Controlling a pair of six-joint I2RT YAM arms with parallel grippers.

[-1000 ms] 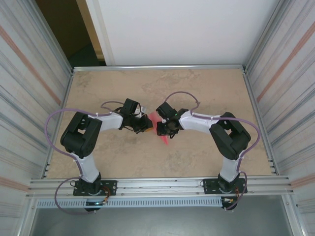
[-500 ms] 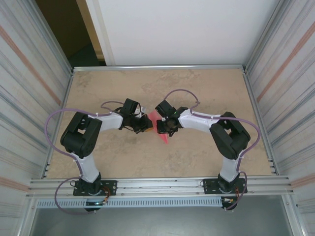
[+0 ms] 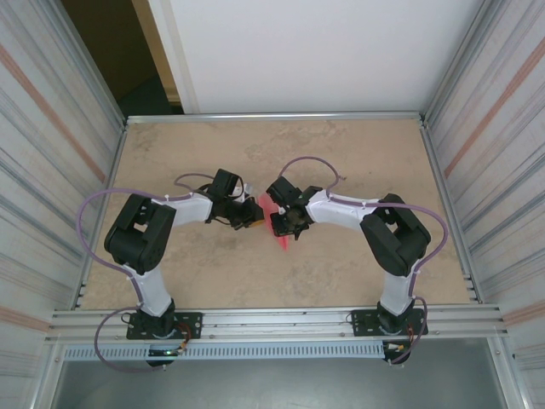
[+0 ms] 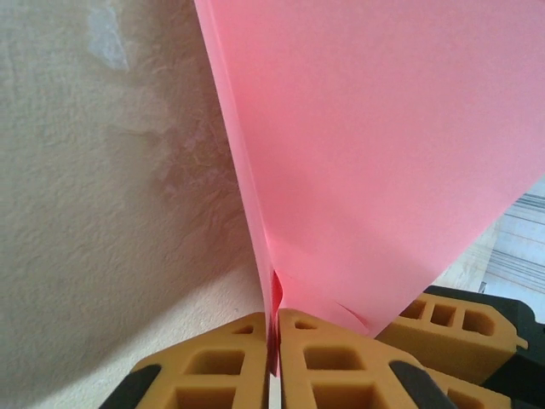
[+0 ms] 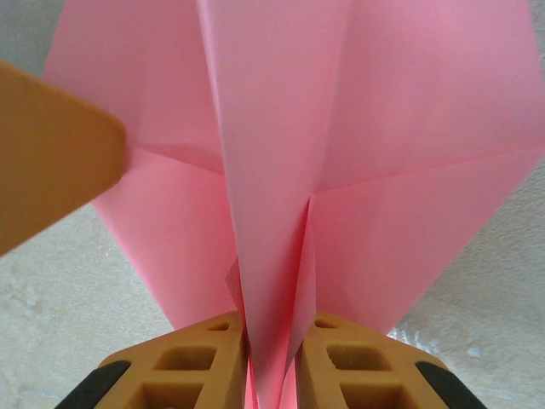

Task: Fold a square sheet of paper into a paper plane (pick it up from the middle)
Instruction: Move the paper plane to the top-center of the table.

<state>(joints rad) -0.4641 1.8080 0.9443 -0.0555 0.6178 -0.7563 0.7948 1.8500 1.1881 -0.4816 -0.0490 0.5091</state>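
The folded edge of the pink paper plane [image 4: 383,145] is pinched between the orange fingers [image 4: 230,362] of the left gripper [image 4: 272,349], which are pressed shut on it. From that grip the sheet rises as a broad, flat pink face, tilted toward the right of the left wrist view. An orange finger of the other gripper is seen just beside the paper's lower corner.

The central keel of the plane is clamped by the right gripper [image 5: 272,362], whose jaws are closed on several layers of paper. Above that grip, two wings are spread to either side, and straight creases run out from the middle fold.

From above, both grippers are seen almost touching near the middle of the beige table [image 3: 358,162]. The plane is held between them, with a pointed pink end toward the near edge. Whether that end rests on the table cannot be told.
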